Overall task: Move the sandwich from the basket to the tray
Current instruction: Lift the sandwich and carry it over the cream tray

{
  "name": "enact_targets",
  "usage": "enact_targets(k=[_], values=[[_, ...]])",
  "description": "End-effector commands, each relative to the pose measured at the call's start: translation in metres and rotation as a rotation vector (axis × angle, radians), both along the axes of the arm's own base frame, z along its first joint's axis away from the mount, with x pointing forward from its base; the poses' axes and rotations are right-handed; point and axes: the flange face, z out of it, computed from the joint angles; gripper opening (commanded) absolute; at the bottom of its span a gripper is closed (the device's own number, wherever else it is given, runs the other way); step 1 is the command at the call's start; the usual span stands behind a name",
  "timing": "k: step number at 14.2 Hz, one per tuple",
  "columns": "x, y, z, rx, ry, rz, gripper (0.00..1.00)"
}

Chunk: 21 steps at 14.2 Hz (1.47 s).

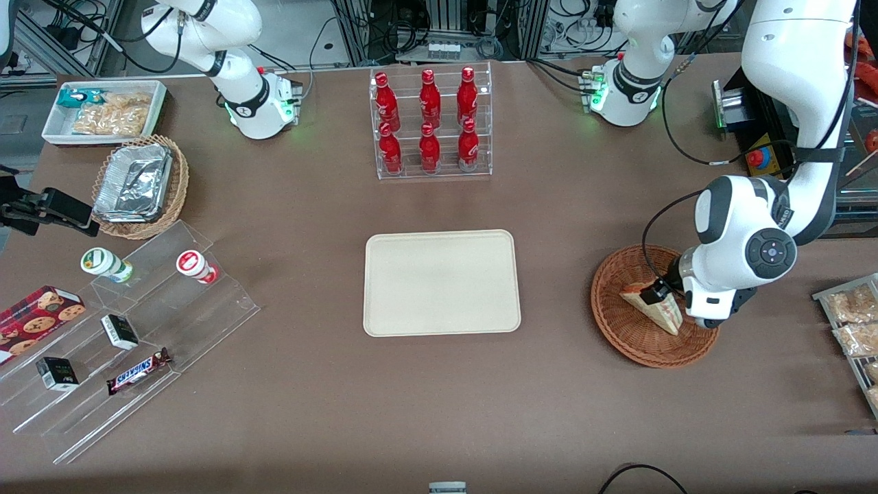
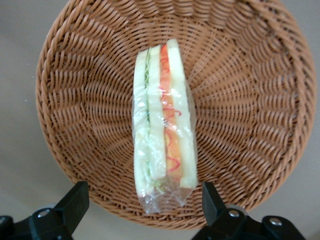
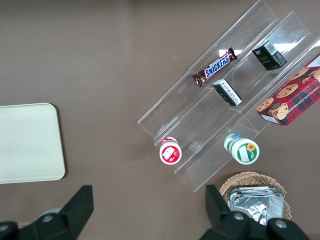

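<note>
The sandwich [image 1: 667, 314], a plastic-wrapped wedge of pale bread with red and green filling, lies in the round reddish-brown wicker basket [image 1: 623, 329] toward the working arm's end of the table. My left gripper [image 1: 660, 293] hangs just above it, open and holding nothing. In the left wrist view the sandwich [image 2: 162, 125] lies on its edge in the basket [image 2: 245, 100], and the gripper [image 2: 144, 202] has one black finger on each side of the sandwich's wrapped end, apart from it. The cream-beige tray [image 1: 440, 283] sits bare at the table's middle.
A clear rack of red bottles [image 1: 431, 122] stands farther from the camera than the tray. Bagged snacks [image 1: 854, 322] lie beside the basket at the table's edge. A stepped acrylic shelf with snacks [image 1: 137, 329], a tan basket of foil containers [image 1: 140, 185] and a white bin [image 1: 106, 110] lie toward the parked arm's end.
</note>
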Motion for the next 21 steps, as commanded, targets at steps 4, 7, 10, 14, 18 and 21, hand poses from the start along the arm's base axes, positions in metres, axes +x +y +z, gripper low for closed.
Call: enact_targets(k=[4, 7, 10, 14, 18, 21], values=[[0.01, -0.001, -0.024, -0.004, -0.025, 0.118, 1.0], [0.01, -0.002, -0.034, -0.006, -0.018, 0.134, 1.0], [0.012, -0.002, -0.036, 0.008, -0.015, 0.193, 0.26], [0.019, -0.002, -0.022, 0.009, -0.032, 0.176, 0.09], [0.046, -0.022, 0.044, -0.006, -0.008, 0.091, 0.09], [0.041, -0.098, 0.072, -0.068, -0.045, -0.025, 0.09]])
